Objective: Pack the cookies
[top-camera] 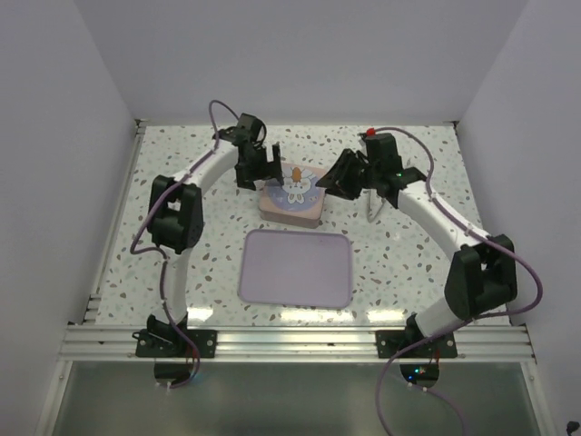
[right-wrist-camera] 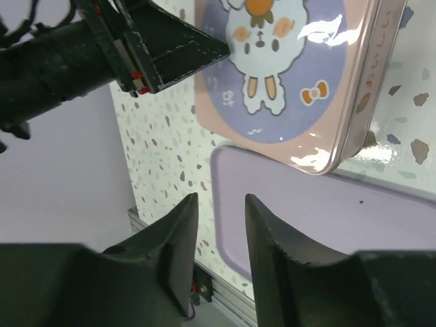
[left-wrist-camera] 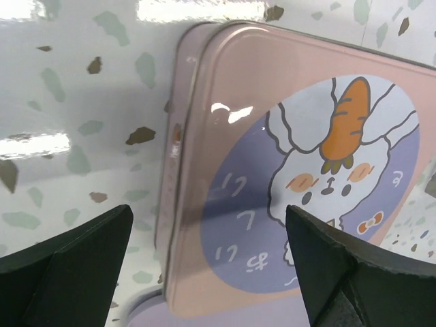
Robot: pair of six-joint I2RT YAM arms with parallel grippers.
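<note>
White tubular arms (top-camera: 207, 171) with black joints, trailing purple cables (top-camera: 536, 282), and black wedge-shaped fingers (left-wrist-camera: 68, 272).

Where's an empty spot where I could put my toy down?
The lavender tray is bare, and so is the speckled table on its left and right. It's crowded by the pink tin, where the left gripper and right gripper sit close on either side.

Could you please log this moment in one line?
tin: lid shut | cookies: none in view | left end effector: open at tin | right end effector: slightly open
</note>
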